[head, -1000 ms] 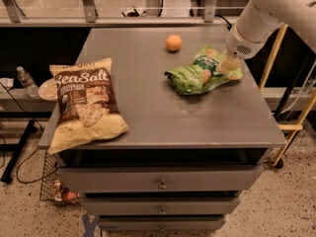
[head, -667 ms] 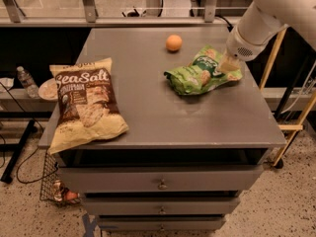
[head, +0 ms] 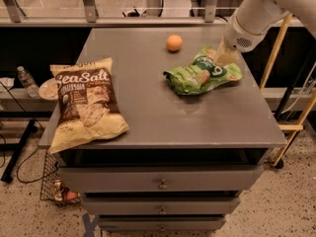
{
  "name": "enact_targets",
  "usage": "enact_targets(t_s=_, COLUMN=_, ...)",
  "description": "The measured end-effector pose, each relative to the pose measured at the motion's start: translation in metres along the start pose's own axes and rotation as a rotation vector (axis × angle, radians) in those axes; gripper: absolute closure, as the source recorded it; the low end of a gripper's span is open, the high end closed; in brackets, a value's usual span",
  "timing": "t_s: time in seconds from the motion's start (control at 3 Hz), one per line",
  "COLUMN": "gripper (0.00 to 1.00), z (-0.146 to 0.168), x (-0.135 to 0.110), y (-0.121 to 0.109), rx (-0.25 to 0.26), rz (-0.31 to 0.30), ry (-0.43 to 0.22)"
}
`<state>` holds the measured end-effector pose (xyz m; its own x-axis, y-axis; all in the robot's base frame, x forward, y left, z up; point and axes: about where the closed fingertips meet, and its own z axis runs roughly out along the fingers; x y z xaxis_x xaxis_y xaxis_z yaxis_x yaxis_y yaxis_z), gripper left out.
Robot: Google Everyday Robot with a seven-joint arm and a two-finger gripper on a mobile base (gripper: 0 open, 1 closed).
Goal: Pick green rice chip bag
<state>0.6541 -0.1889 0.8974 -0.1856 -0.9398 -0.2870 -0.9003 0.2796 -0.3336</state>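
Note:
The green rice chip bag (head: pixel 202 74) lies on the grey table top (head: pixel 197 117), right of the middle, its long side running left to right. It is bright green with a dark green and white logo and pale round chips. My gripper (head: pixel 225 58) comes down from the upper right on the white arm (head: pixel 254 16) and sits at the bag's upper right end, right against it. The fingers can be seen where the gripper meets the bag.
A small orange ball (head: pixel 174 42) lies on the table behind and left of the bag. A large cream-and-brown "Sea Salt" bag (head: pixel 85 102) lies at the left front edge. Drawers (head: pixel 160 184) are below the top. A yellow frame (head: pixel 291 127) stands to the right.
The gripper has stayed at the bag's right end with only a slight shift. The bag, the ball and the Sea Salt bag have not moved.

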Motion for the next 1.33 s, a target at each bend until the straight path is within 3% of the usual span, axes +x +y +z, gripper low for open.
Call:
enact_targets(t_s=0.33, gripper=0.83, z=0.006, x=-0.006, y=-0.003, rx=-0.069, rz=-0.041, ry=0.012)
enact_targets(t_s=0.67, gripper=0.51, z=0.012, x=-0.002, y=-0.005, rx=-0.119, rz=-0.055, ry=0.038)
enact_targets(t_s=1.33, gripper=0.06, z=0.005, x=0.004, y=-0.011, rx=-0.109, rz=-0.051, ry=0.051)
